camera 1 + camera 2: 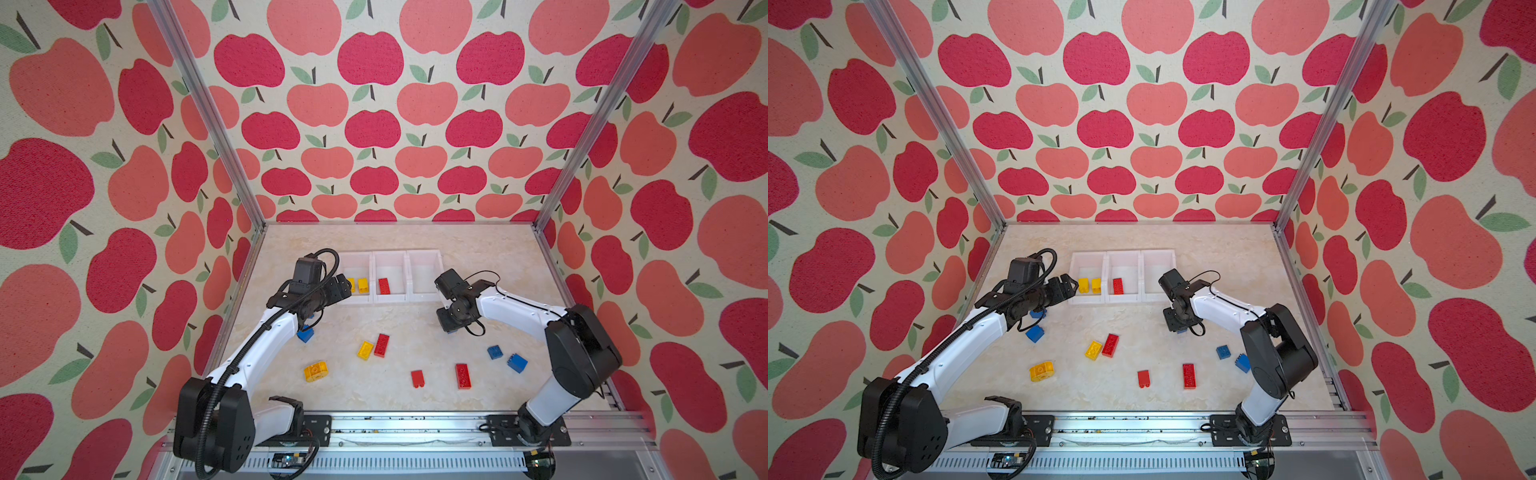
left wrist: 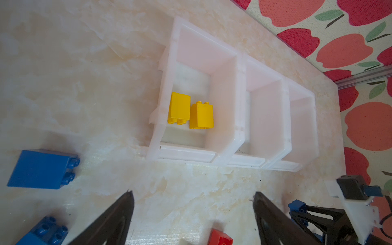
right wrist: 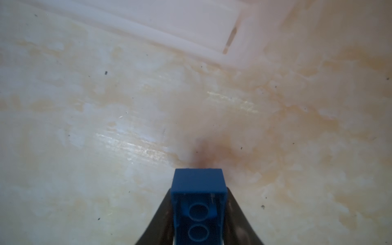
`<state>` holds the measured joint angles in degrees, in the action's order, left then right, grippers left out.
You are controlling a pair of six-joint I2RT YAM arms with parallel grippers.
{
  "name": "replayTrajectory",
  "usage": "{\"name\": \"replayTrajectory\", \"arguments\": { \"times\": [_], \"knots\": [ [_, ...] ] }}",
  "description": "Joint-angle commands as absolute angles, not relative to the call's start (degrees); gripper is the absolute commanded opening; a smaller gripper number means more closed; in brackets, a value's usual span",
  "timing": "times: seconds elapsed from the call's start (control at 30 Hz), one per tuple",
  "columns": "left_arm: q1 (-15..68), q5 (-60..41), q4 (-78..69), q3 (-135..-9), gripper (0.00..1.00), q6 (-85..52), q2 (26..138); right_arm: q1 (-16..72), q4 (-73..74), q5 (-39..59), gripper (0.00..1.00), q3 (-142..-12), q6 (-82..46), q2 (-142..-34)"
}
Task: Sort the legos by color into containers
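Inside white translucent plastic bins (image 1: pixel 390 297), two yellow bricks (image 2: pixel 179 106) and one red brick (image 1: pixel 384 286) are sorted. Blue studded brick (image 3: pixel 198 183) is pinched by right gripper (image 3: pixel 199 192); left gripper (image 2: pixel 193 192) is spread wide, empty. Loose bricks (image 1: pixel 463 376) are unsorted.

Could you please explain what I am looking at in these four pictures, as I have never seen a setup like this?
Two white-and-black robot arms stand at a marble-patterned table. Two pictures look down from overhead; the other two come from cameras on the arms' wrists. Loose red, yellow and blue plastic studded bricks lie on the table. A row of three white plastic bins holds two yellow bricks in one and a red brick in the next. The left gripper is open and empty. The right gripper is shut on a blue brick.
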<state>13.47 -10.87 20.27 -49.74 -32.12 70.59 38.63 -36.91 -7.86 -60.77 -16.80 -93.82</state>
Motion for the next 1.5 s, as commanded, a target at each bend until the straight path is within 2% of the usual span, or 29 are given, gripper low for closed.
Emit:
{"name": "replayTrajectory", "arguments": {
  "times": [0.0, 0.3, 0.7, 1.0, 1.13, 1.3, 1.47],
  "knots": [
    [13.1, -11.7, 19.1, -49.1, 0.91, -32.6, 70.5, 38.9, -39.0, -7.9, 0.32, -65.2, -17.8, -90.2],
    [13.4, -12.2, 18.7, -48.4, 0.92, -33.1, 70.0, 38.8, -36.1, -8.2, 0.32, -74.8, -15.7, -93.5],
    [14.4, -11.6, 19.3, -48.0, 0.93, -33.3, 69.4, 36.7, -34.4, -6.6, 0.32, -91.0, -14.7, -110.0],
    [14.7, -11.3, 19.3, -46.9, 0.93, -33.6, 68.7, 34.4, -33.2, -3.5, 0.32, -94.3, -16.5, -117.1],
    [14.9, -11.4, 19.0, -46.8, 0.93, -33.6, 68.7, 34.2, -33.3, -3.0, 0.37, -94.6, -16.9, -118.2],
    [15.0, -11.4, 19.0, -46.9, 0.94, -33.7, 69.0, 34.2, -33.7, -2.8, 0.49, -94.7, -17.0, -118.2],
    [15.5, -10.7, 19.2, -46.9, 0.94, -33.7, 69.1, 34.2, -34.1, -2.8, 0.55, -94.3, -16.9, -117.3]
  ]
}}
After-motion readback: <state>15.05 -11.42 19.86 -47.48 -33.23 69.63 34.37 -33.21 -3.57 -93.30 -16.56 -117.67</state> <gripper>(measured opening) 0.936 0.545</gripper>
